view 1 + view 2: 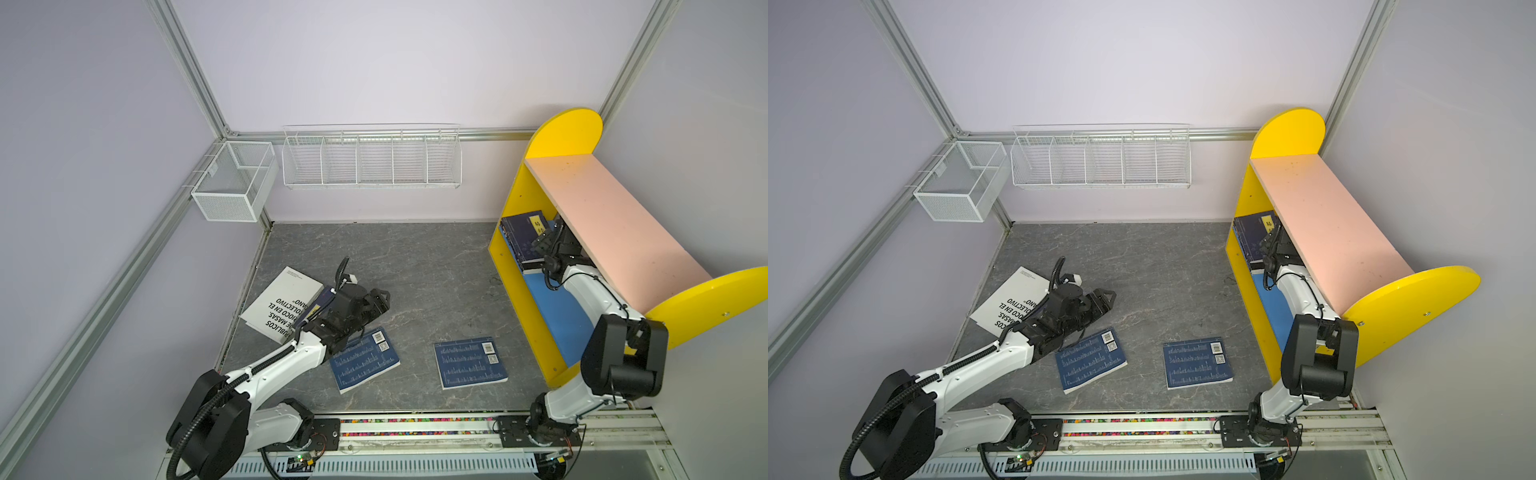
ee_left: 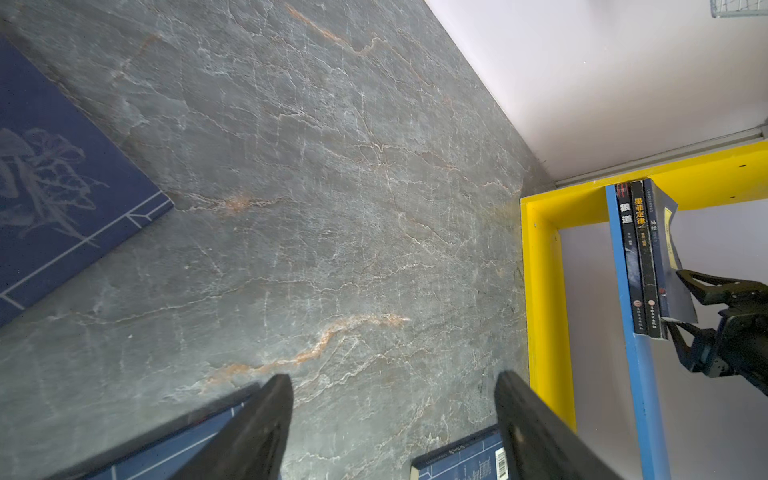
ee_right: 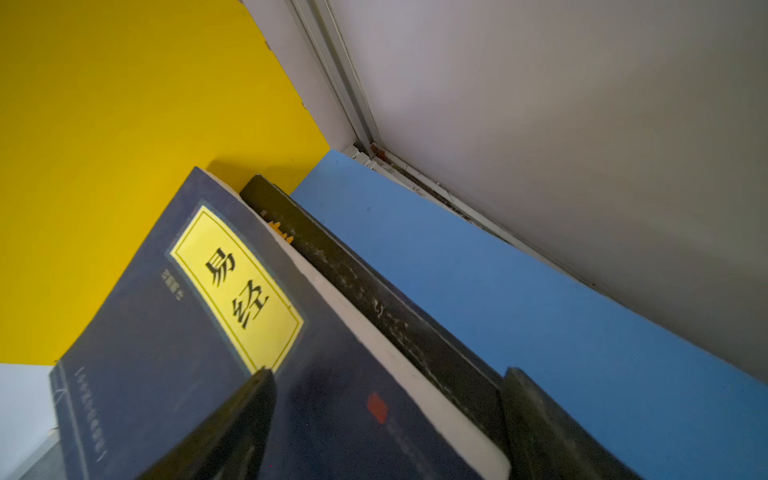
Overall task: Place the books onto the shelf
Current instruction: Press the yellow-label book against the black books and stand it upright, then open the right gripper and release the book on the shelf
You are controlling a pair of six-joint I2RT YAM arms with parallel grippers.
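The shelf [image 1: 615, 224] stands at the right. Flat on its blue lower board [image 3: 540, 299] lies a stack: a navy book [image 3: 166, 353] with a yellow label on top of two black books [image 2: 640, 266]. My right gripper [image 1: 540, 241] grips the stack's near end, one finger [image 3: 245, 407] on the navy cover. On the floor lie a large white book [image 1: 282, 305], a navy book [image 2: 62, 187] beside my left wrist, and two navy books [image 1: 365, 361] [image 1: 469, 361] barcode side up. My left gripper [image 1: 384, 301] hangs open and empty over bare floor.
A white wire divided rack [image 1: 370, 160] hangs on the back wall and a white mesh basket [image 1: 235, 180] on the left wall. The arms' base rail [image 1: 415, 428] runs along the front edge. Walls close in the left, back and right sides.
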